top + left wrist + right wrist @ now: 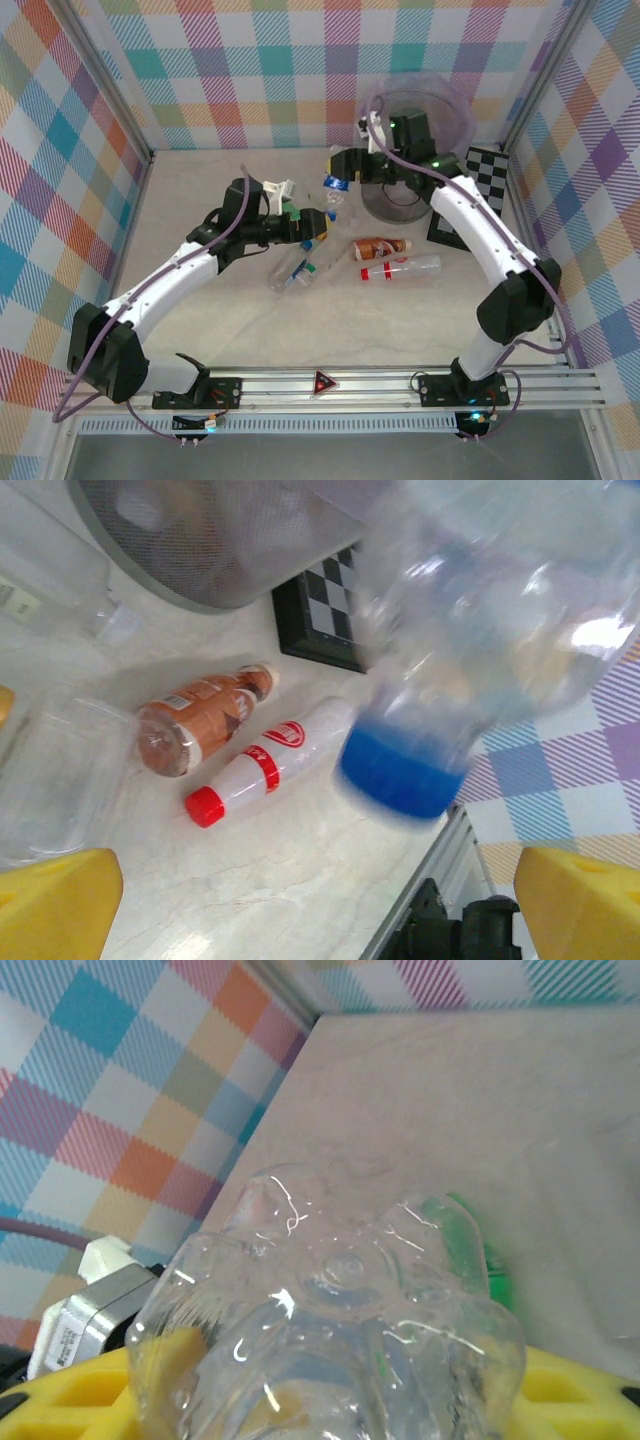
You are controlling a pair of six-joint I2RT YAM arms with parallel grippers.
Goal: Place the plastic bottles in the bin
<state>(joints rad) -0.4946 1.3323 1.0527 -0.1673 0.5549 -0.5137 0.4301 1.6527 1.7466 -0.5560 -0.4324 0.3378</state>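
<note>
Clear bottle (330, 1330): thin transparent plastic, glossy, glints all over its dimpled base. Its blue cap (395, 775) is smooth plastic. My right pincer (330, 1415) has matt yellow plastic fingers (580, 1400), moulded with hollows, and my left pincer (318, 910) looks the same. The tabletop (300, 870) looks like pale marble, smooth with a faint sheen. The brown-labelled bottle (200, 725) shines. The red-capped bottle (270, 765) is white and sleek. The bin (200, 540) is translucent grey plastic with a fine mesh texture. The rail (400, 380) is bare brushed metal.

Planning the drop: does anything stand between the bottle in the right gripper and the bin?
Nothing visible. The clear bottle, in the closing right gripper, hangs just left of the bin, with no other thing between them.
</note>
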